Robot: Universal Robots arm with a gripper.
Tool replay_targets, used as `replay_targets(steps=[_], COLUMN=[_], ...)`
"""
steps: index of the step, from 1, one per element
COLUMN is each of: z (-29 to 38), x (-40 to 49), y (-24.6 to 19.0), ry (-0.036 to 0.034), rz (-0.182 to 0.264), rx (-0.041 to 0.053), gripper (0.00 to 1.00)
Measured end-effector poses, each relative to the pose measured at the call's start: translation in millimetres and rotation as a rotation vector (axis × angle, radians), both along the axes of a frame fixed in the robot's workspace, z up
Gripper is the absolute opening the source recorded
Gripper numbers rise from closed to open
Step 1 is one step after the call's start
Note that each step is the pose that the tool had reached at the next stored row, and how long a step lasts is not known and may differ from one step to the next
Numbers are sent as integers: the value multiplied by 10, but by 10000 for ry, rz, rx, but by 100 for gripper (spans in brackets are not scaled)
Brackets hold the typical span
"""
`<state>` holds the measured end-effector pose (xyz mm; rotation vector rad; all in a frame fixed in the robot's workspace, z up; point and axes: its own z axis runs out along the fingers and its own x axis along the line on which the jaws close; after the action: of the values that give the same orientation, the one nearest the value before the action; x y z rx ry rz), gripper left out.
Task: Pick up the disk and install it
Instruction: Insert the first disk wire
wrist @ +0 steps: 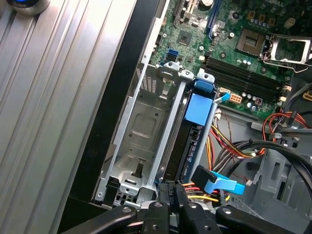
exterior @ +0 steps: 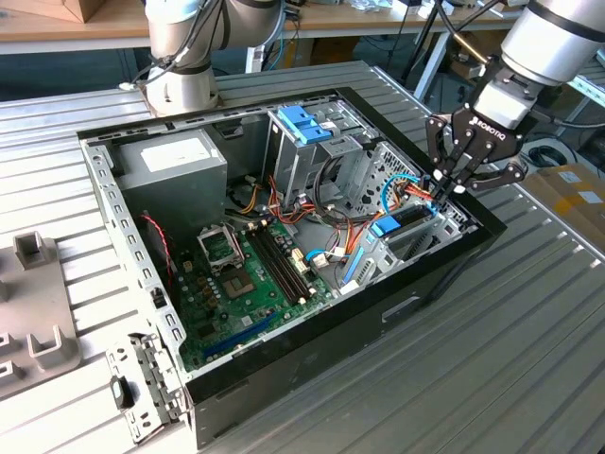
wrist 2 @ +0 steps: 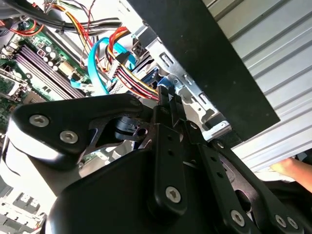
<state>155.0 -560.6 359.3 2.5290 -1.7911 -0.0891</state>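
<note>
Tight around the gripper (exterior: 442, 187): orange and blue cables (exterior: 402, 184) on the exterior view's left, black case wall (exterior: 480, 227) on its right. Open above the motherboard (exterior: 241, 284), farther left.

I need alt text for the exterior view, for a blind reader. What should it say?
A robot arm's gripper reaches into the drive cage at the exterior view's right end of an open computer case, close to the blue-framed disk standing in a slot. The case lies on a ribbed metal table, motherboard exposed.
</note>
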Motion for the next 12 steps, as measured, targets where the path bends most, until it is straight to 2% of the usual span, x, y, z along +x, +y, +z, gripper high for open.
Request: replay_targets(steps=[4, 8, 12], z=[-1, -4, -14], x=[-69, -89, -91], y=[0, 0, 0], ry=[-2, -2, -2], rz=[-10, -46, -442], rx=[1, 0, 0], gripper=[17, 17, 17])
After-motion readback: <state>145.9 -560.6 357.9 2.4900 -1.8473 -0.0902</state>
